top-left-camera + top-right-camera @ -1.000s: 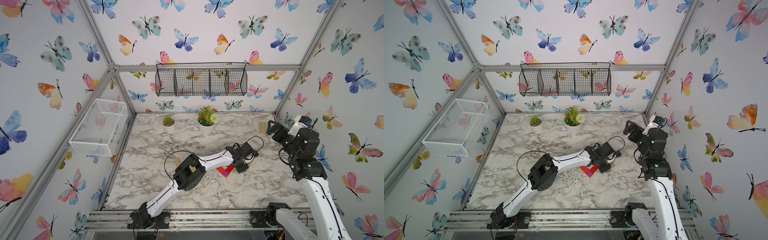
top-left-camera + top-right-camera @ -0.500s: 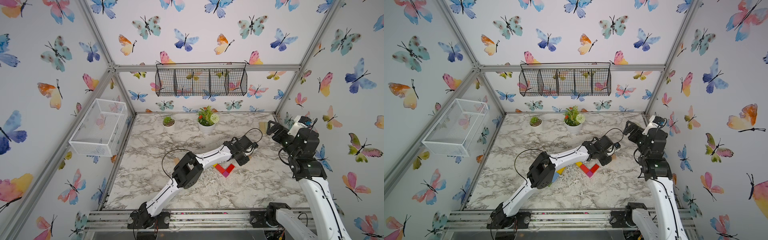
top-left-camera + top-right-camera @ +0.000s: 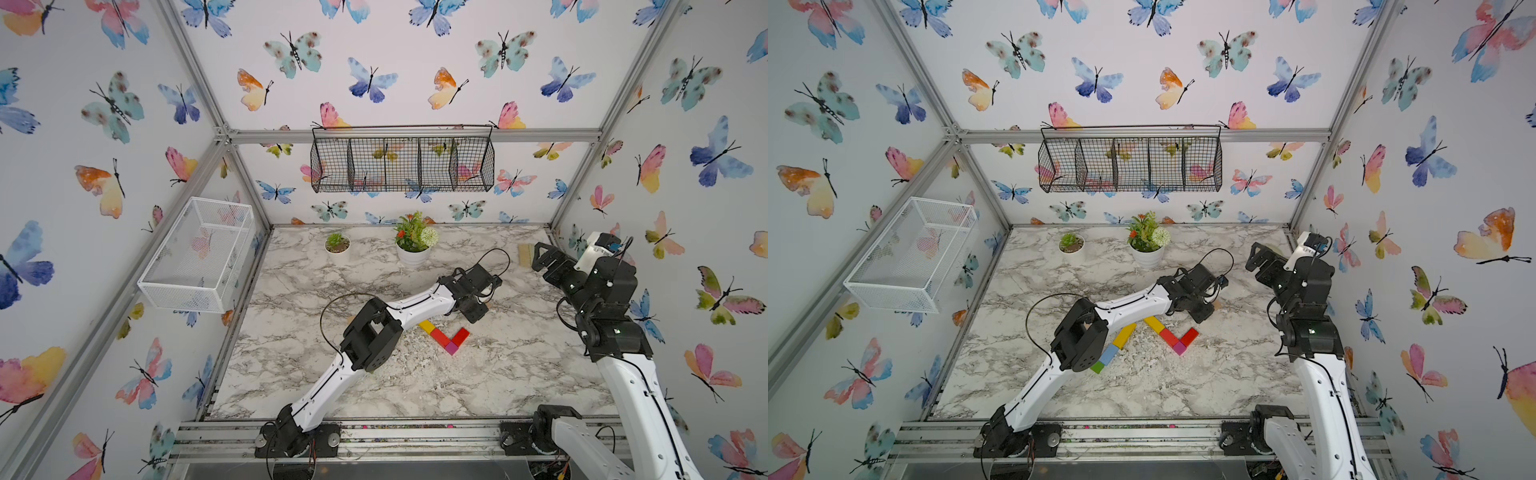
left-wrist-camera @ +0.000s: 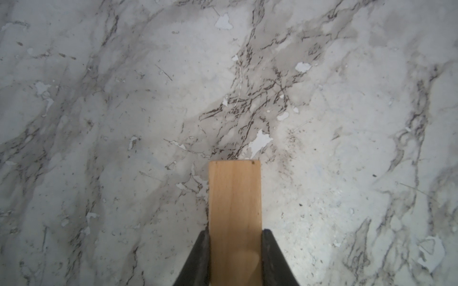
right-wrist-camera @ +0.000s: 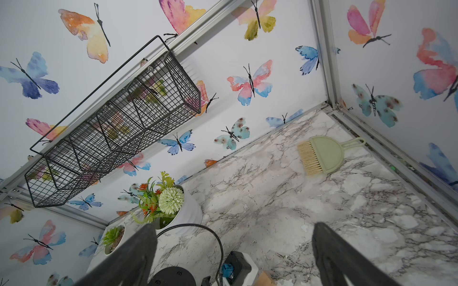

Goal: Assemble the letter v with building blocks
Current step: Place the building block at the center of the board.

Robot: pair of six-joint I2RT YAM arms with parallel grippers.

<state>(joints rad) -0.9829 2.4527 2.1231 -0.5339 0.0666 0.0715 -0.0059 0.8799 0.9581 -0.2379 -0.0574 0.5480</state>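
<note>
Left hand (image 4: 235,234) clamped on tan block (image 4: 235,198), arm stretched across table (image 4: 99,123) — right hand (image 5: 234,226) raised, spread wide.

I am seeing a flower pot (image 3: 411,257) sitting at twelve o'clock on the marble table (image 3: 415,390), a brush (image 5: 324,153) at two.

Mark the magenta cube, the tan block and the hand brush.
magenta cube (image 3: 1179,348): in a top view, top face.
tan block (image 4: 235,210): left wrist view, middle of its face.
hand brush (image 5: 327,153): right wrist view, green back.

The marble table (image 3: 1183,386) bears a succulent pot (image 3: 1071,244), a flower pot (image 3: 1147,254), a brush (image 5: 324,153) and building blocks (image 3: 1169,337).
</note>
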